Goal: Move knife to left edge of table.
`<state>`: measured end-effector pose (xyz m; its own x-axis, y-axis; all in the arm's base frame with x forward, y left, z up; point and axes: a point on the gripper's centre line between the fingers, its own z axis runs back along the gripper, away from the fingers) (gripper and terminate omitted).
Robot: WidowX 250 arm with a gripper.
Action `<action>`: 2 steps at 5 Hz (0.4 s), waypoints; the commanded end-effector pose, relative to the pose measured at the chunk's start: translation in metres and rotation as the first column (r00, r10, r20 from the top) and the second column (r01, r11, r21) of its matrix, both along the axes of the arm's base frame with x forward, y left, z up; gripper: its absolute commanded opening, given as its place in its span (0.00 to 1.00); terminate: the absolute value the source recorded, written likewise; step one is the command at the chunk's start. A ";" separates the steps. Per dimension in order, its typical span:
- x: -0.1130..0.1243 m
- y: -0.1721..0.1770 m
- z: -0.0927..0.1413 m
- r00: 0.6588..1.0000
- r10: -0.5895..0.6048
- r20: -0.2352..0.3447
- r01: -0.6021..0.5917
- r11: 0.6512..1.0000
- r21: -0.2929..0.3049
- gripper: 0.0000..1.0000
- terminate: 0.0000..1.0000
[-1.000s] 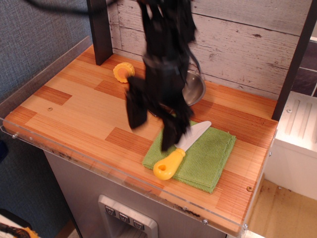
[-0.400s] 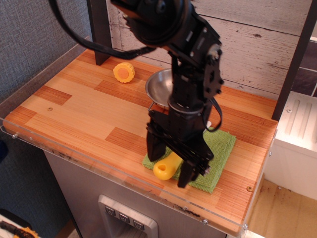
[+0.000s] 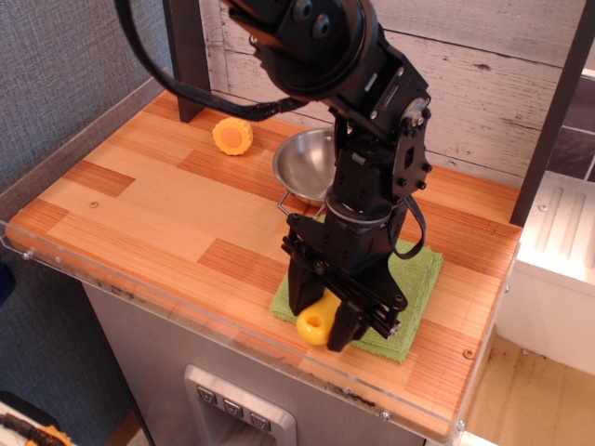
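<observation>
Behind your counter [image 3: 139, 200] runs a whitewashed plank wall [image 3: 483, 65] — dark posts [image 3: 189, 56] stand against it. Grey fabric panel [image 3: 65, 65] on the left, white appliance [image 3: 558, 269] right, wood floor [image 3: 521, 400] below.

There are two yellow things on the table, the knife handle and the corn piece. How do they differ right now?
The knife lies on the green cloth near the front edge, its handle between the gripper fingers; the corn piece sits free on bare wood near the back wall. The knife handle is rounded with a hole; the corn piece is a ridged disc. Both are yellow plastic toys.
</observation>
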<state>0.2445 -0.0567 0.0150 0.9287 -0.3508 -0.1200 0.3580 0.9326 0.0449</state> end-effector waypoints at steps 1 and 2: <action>0.005 0.001 0.016 0.999 -0.023 0.037 0.023 1.000 0.007 0.00 0.00; 0.010 0.012 0.056 0.994 -0.030 0.108 0.035 0.998 -0.043 0.00 0.00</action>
